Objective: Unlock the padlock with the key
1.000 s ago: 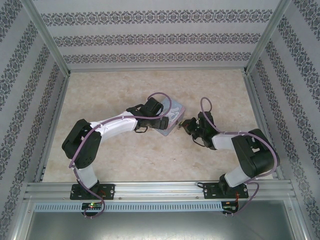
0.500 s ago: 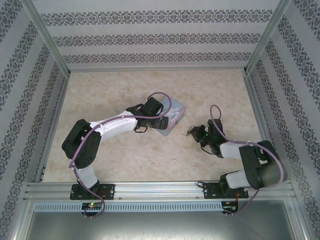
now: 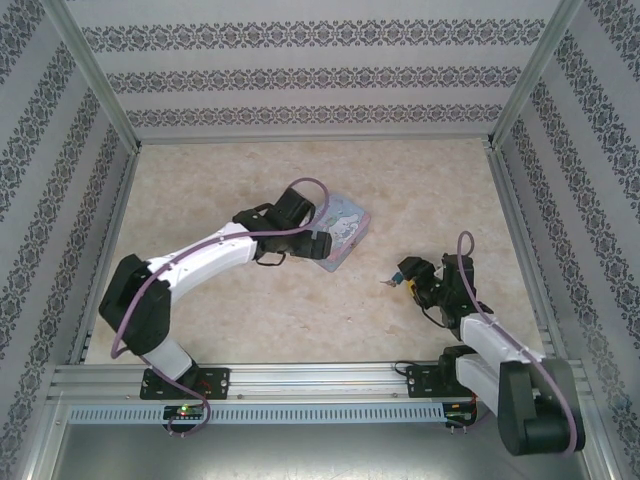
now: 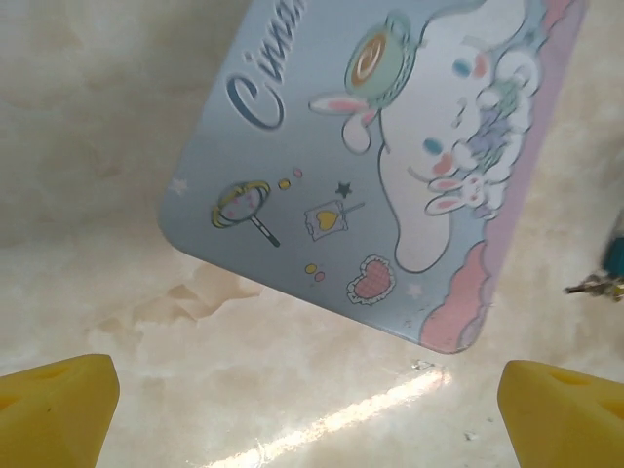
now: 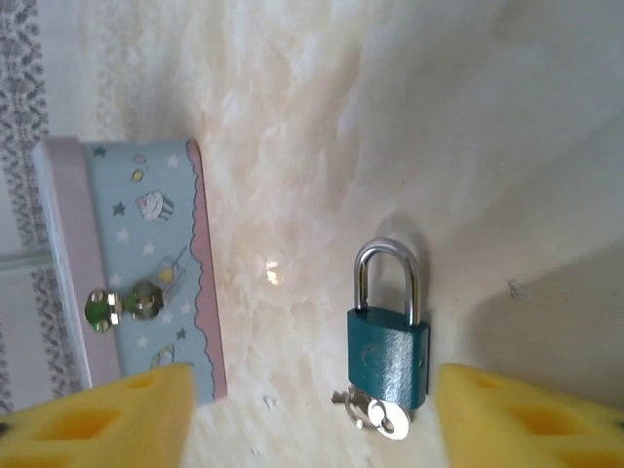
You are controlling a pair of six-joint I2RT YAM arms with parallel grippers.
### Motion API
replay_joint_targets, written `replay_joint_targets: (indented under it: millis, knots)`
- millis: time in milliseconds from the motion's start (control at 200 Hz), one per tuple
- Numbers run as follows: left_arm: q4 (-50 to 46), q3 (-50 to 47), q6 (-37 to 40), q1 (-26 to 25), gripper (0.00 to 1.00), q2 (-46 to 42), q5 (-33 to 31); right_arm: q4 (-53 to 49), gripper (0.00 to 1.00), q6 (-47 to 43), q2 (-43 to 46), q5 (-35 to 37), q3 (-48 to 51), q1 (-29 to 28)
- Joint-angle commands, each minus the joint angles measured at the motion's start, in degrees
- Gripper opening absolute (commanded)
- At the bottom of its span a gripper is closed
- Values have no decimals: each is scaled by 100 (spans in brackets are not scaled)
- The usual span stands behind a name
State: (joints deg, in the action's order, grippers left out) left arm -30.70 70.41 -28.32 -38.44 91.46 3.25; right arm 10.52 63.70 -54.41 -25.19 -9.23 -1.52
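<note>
Right gripper (image 5: 312,421) open, nothing held; padlock (image 5: 388,353) lies flat on desk (image 5: 292,146) just ahead, btwn its tips, w/ key (image 5: 376,415) at its base. Left gripper (image 4: 310,409) open above tin (image 4: 322,195).

tin lid (image 4: 292,146) | cursive "Cinn…" | cut off at picture's top edge

The right claw (image 3: 402,284) has drawn back from the corner of the tin (image 3: 346,222) toward the near right of the desk (image 3: 250,310). Its arm (image 3: 490,345) has folded close to its base. The padlock (image 3: 385,283) has come away too and now lies well apart from the tin. The left arm (image 3: 200,260) has swung its elbow leftward, uncovering more of the lid.
</note>
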Motion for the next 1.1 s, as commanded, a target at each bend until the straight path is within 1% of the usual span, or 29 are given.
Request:
replay_joint_targets:
  millis: [0,10,25,50,70,110,185,285,375,430,520,600,679,719,779,844,894,989,1034,1099]
  knots:
    - [-281,52,-141,278,100,-528,48,-1081,79,-197,548,-206,-208,121]
    - [-295,45,-146,307,100,-580,50,-1161,80,-210,601,-197,-249,129]
    - [-313,39,-148,348,100,-652,35,-1275,85,-246,675,-185,-306,137]
    - [-335,22,-156,425,100,-763,4,-1444,88,-293,795,-132,-421,143]
    - [-360,6,-152,479,100,-851,-50,-1569,94,-333,886,-95,-509,148]
    - [-384,-49,-123,609,100,-1041,-195,-1801,98,-459,1023,-19,-699,187]
    - [-452,-168,-42,835,100,-1431,-631,-2234,98,-826,1108,110,-1196,293]
    - [-318,-495,164,1186,100,-1935,-1394,-2798,98,-1497,876,488,-1895,393]
    - [345,-1075,648,1311,99,-2502,-2407,-3236,98,-2137,502,1160,-2512,398]
    - [996,-1551,1131,1363,100,-2848,-2877,-3364,98,-2405,274,1629,-2774,394]
    - [2211,-2305,1832,1447,100,-3244,-3571,-3075,98,-2771,101,2359,-2869,404]
    - [2853,-2745,2171,1628,100,-3273,-3855,-2558,98,-3057,71,2892,-2769,398]
    - [3418,-3124,2412,1817,100,-3125,-4033,-1978,98,-3381,125,3397,-2544,375]
    - [3866,-3377,2474,1902,100,-2996,-4151,-1639,98,-3615,185,3640,-2392,339]
    - [4251,-3605,2499,2080,100,-2762,-3973,-1075,98,-3989,258,3880,-2142,302]
    - [4689,-3841,2483,2194,100,-2472,-4086,-661,98,-4277,237,4142,-1949,301]
    - [5200,-4104,2560,2304,100,-2258,-3997,-410,98,-4555,125,4275,-1857,301]
    - [5952,-4433,2436,2510,100,-1828,-3834,49,98,-4932,-191,4490,-1741,301]
    - [6514,-4600,2471,2570,100,-1629,-3747,308,98,-5050,-383,4553,-1694,302]
    - [6913,-4697,2589,2643,100,-1313,-3630,776,98,-5216,-688,4584,-1588,301]
